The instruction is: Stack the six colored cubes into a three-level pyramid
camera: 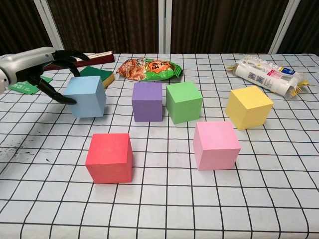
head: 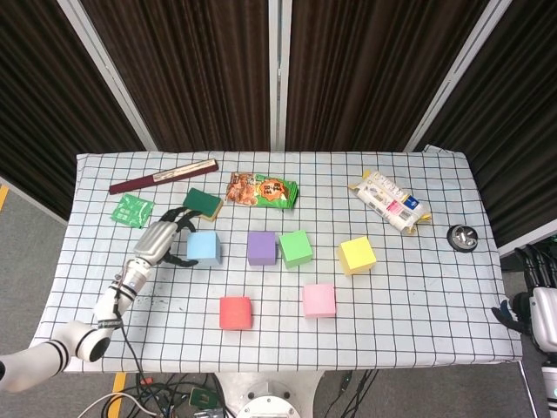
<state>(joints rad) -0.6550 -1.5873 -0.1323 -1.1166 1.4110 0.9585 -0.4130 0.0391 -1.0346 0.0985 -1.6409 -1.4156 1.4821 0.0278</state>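
Sitting nearest are the red cube and pink cube. Beyond them stand the purple cube, green cube and yellow cube. At ten o'clock, the left hand grips the blue cube. The right hand hangs off-table; its grasp cannot be told.

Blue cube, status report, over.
Left robot hand grips blue cube, next to purple cube. Right robot hand idle at table edge. No cubes stacked yet. Path clear.
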